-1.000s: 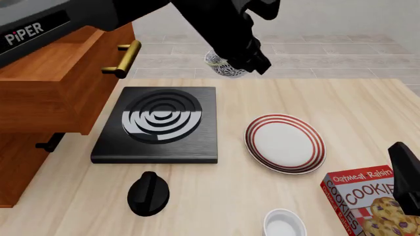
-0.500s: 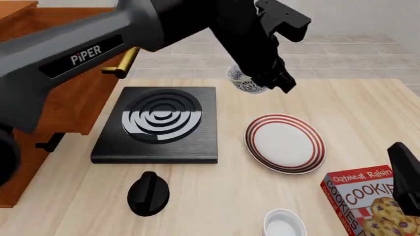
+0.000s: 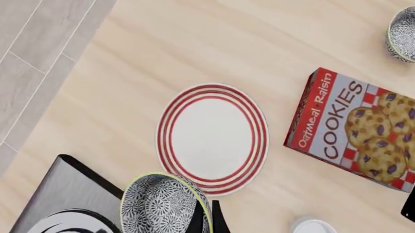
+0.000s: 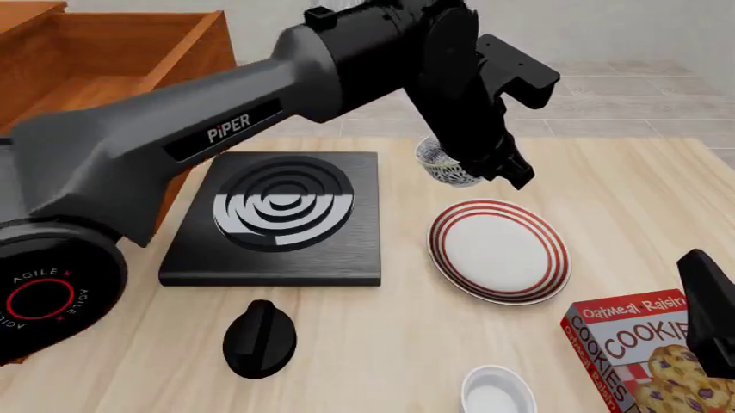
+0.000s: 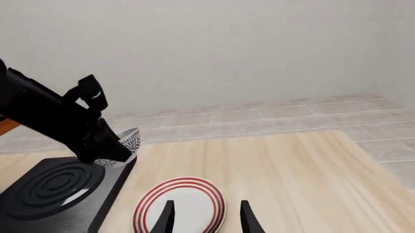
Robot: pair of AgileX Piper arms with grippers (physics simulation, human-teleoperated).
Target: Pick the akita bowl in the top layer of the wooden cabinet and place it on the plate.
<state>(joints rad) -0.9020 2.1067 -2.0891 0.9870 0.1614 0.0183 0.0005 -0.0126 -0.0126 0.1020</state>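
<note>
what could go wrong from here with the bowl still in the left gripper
1. The left gripper pinches the akita bowl only by its rim, so the bowl could tilt or slip out on the way.
2. The bowl hangs in the air short of the plate, near the stove slab; let go here, it would likely miss the plate or clip its rim.
3. The cookie box stands close beside the plate, so an overshoot might knock it.

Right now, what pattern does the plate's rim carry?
Concentric red rings on white around the plate, clearest in the left wrist view.
</note>
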